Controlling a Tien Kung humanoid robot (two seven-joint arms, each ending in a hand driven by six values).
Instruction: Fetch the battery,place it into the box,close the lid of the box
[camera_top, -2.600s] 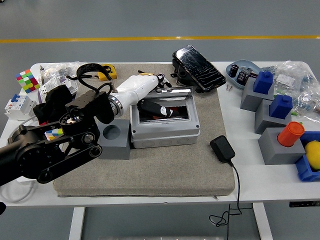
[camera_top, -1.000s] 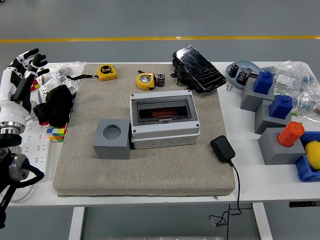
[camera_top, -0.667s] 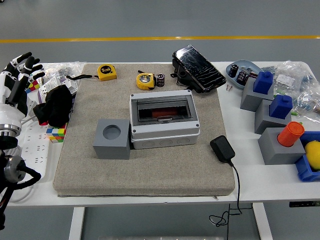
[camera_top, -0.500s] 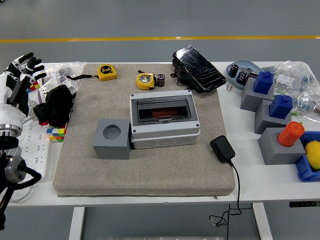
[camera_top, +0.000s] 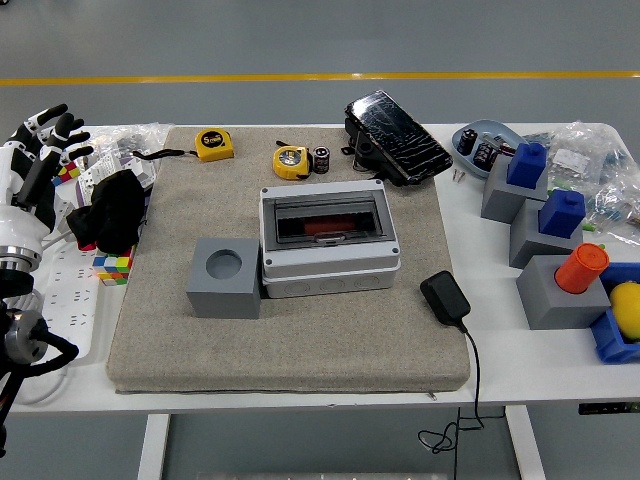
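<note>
Box (camera_top: 329, 240) shut at the middle of the grey mat (camera_top: 300, 340), its dark lid (camera_top: 328, 218) flat, something red dimly visible beneath it.

Left hand (camera_top: 35, 160) is raised at the far-left edge of the table (camera_top: 500, 370), fingers spread and holding nothing, clear of the mat. A grey block (camera_top: 225, 278) with a round hole touches the box's left side. One small dark battery (camera_top: 321, 159) stands upright beside a yellow tape measure (camera_top: 291, 161) at the mat's far edge, well apart from the hand. A black adapter (camera_top: 444, 298) lies right of the box.
</note>
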